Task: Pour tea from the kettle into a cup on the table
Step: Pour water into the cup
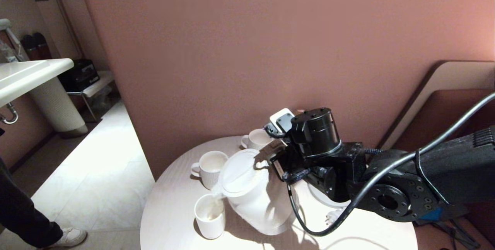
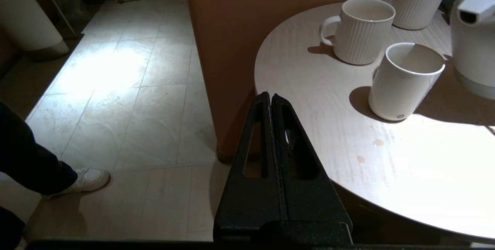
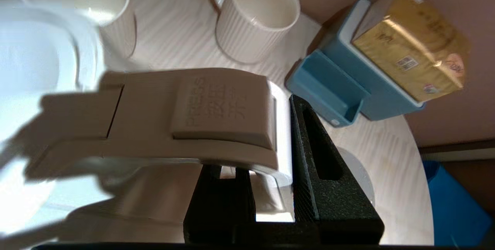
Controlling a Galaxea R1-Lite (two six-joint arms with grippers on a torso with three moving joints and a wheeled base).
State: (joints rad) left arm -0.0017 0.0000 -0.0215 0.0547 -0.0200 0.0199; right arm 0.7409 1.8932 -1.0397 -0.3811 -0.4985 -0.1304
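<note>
Around the kettle's loop handle (image 3: 216, 114), the right gripper (image 3: 270, 188) was clamped, one black finger (image 3: 317, 165) on the outer side and the other beneath the loop. It held the kettle (image 1: 253, 196) tilted, with the spout (image 1: 221, 192) just above the rim of the smooth white cup (image 1: 210, 216) near the table's front edge. No stream could be seen running from spout to cup. The kettle's lower edge looked close to the table (image 1: 170, 219); whether it touched could not be told.

Two ribbed mugs stood behind: one (image 1: 210, 168) just beside the kettle's lid, the other (image 1: 256, 139) near the wall at the far edge. A blue holder (image 3: 340, 95) with a gold packet (image 3: 410, 60) sat against the wall beside the far mug, leaving little room on that side. The front of the round top was open apart from two small drops (image 2: 369, 151).

On the handle's raised button, "PRESS" and three Chinese characters could be read; the packet's print was too small.

Beyond the table's left edge, the left gripper (image 2: 270, 99) hung over the tiled floor (image 2: 127, 87) with fingers pressed together, holding nothing. A person's leg and white shoe (image 2: 87, 178) stood on the floor well apart from the table.
</note>
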